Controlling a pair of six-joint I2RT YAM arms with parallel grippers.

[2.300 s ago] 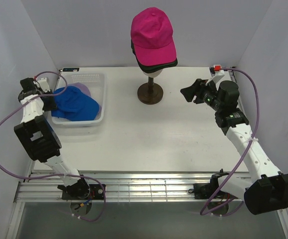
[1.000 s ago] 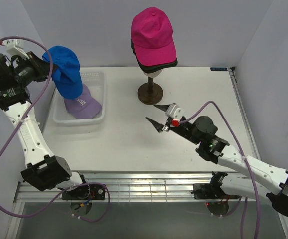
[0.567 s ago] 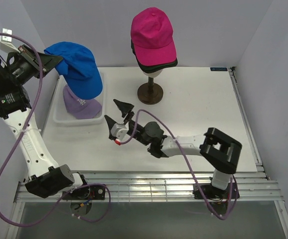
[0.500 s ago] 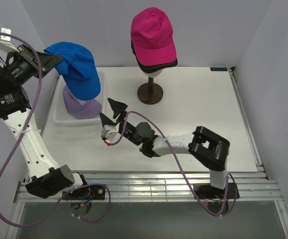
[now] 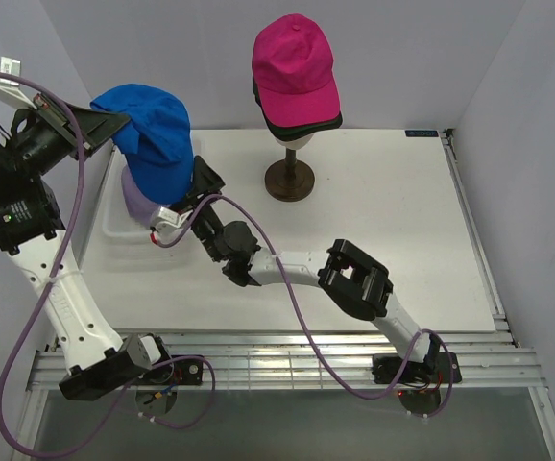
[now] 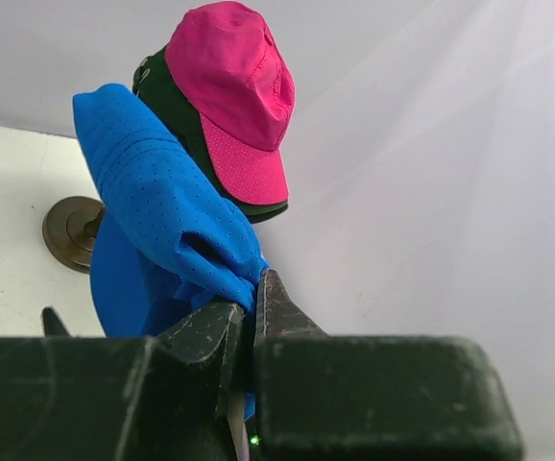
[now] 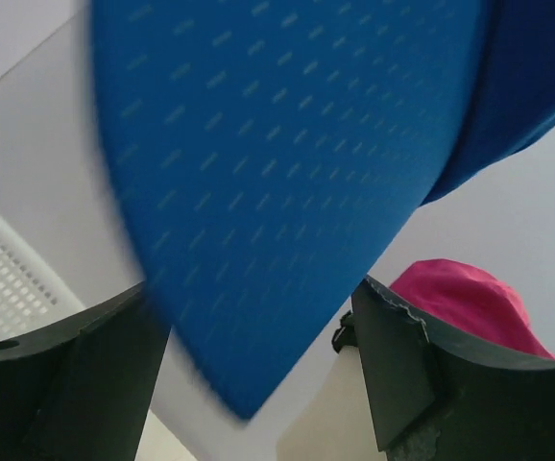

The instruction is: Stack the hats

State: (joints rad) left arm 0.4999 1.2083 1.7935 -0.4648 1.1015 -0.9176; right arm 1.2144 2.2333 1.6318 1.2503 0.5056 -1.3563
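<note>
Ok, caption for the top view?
Left gripper holds a bright blue fabric cap over the white plastic basket; open right gripper at its brim.

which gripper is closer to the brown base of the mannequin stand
Right. The right gripper sits just left of the brown base, open around the blue hat brim; the left gripper is farther left and raised, clamped on that hat.

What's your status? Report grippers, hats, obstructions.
Left gripper shut on blue hat, held aloft. Right gripper open, fingers astride its brim. Magenta hat tops the mannequin head stack; lavender hat in basket. No obstruction seen.
</note>
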